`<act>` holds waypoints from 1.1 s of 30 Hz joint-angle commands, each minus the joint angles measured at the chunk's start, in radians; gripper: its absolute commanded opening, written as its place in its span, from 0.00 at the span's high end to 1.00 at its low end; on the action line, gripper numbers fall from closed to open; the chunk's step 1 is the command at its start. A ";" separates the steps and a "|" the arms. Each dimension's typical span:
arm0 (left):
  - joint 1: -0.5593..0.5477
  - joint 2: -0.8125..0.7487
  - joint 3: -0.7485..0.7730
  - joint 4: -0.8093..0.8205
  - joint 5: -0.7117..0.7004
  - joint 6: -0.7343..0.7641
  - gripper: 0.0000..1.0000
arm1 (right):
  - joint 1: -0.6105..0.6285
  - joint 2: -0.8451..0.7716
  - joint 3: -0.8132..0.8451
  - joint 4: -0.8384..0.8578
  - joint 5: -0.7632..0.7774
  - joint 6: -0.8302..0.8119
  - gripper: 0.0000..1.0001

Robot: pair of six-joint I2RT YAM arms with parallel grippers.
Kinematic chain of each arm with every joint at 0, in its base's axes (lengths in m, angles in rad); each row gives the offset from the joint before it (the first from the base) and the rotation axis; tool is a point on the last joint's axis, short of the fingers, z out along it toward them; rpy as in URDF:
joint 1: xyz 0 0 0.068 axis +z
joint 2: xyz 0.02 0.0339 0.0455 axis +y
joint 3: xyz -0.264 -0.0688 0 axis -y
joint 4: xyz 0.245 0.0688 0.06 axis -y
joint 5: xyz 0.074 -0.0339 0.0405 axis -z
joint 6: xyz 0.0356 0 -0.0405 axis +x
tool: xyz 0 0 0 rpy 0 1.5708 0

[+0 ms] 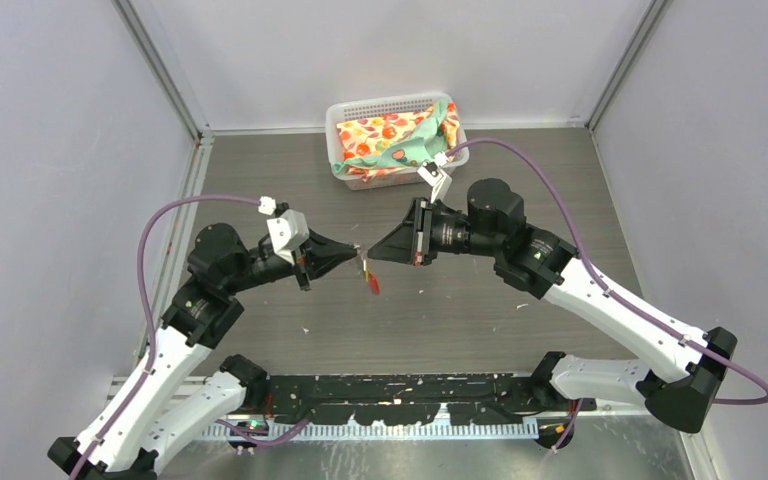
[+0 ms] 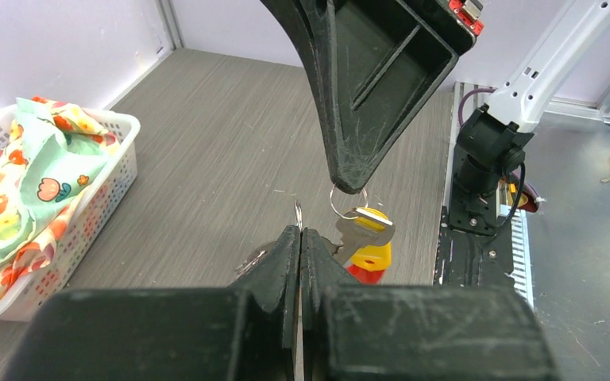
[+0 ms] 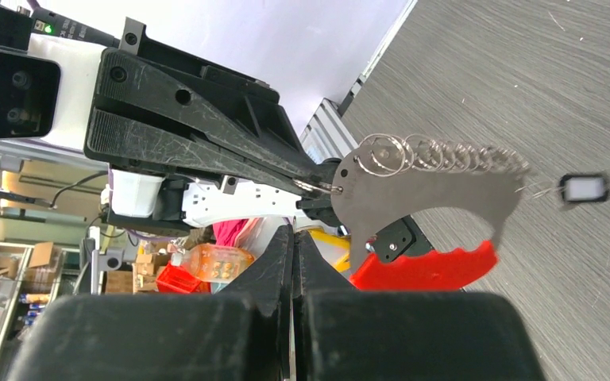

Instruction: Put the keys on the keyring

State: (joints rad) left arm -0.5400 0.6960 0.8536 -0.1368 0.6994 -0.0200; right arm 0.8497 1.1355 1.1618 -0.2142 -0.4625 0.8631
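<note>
We see the left gripper (image 1: pixel 353 251) and right gripper (image 1: pixel 374 251) closed tip to tip above the grey table (image 1: pixel 460 310). Each pinches a ring of the keyring (image 1: pixel 366 265), and its red tag (image 1: pixel 373 284) dangles between them. A white basket (image 1: pixel 335 112) of flowery cloth (image 1: pixel 390 135) sits well behind, against the back wall.

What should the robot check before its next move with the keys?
1. Left gripper shut on the keyring: ok.
2. Right gripper pinching the small ring of the brass key: ok.
3. Both gripper tips close together: ok.
4. Brass key threaded onto the keyring: cannot tell, they overlap.
5. Black-headed key hanging steady: no, it is blurred from swinging.
6. Red tag hanging below the grippers, out of the pinch: ok.
</note>
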 commanded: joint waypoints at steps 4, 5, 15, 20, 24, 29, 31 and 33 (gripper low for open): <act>0.002 -0.019 0.000 0.078 0.034 0.006 1.00 | 0.006 0.000 0.010 0.025 0.032 -0.014 0.99; 0.002 -0.019 -0.001 0.078 0.039 0.006 1.00 | 0.006 -0.001 0.011 0.027 0.032 -0.015 0.99; 0.002 -0.027 -0.011 0.086 0.076 0.018 1.00 | 0.007 0.004 0.003 0.029 0.035 -0.009 0.99; 0.002 -0.030 -0.013 0.087 0.077 0.017 1.00 | 0.007 0.006 -0.002 0.027 0.039 -0.008 0.99; 0.002 -0.032 -0.014 0.089 0.075 0.017 1.00 | 0.006 0.008 -0.006 0.022 0.040 -0.006 0.99; 0.002 -0.035 -0.014 0.093 0.078 0.017 1.00 | 0.007 0.010 -0.008 0.021 0.044 -0.002 0.99; 0.002 -0.036 -0.014 0.093 0.078 0.017 0.99 | 0.007 0.012 -0.010 0.017 0.044 -0.001 0.99; 0.002 -0.036 -0.014 0.093 0.077 0.017 1.00 | 0.007 0.013 -0.010 0.012 0.046 -0.002 0.99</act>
State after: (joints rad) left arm -0.5400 0.6781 0.8333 -0.1150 0.7582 -0.0147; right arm 0.8516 1.1408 1.1488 -0.2157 -0.4313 0.8639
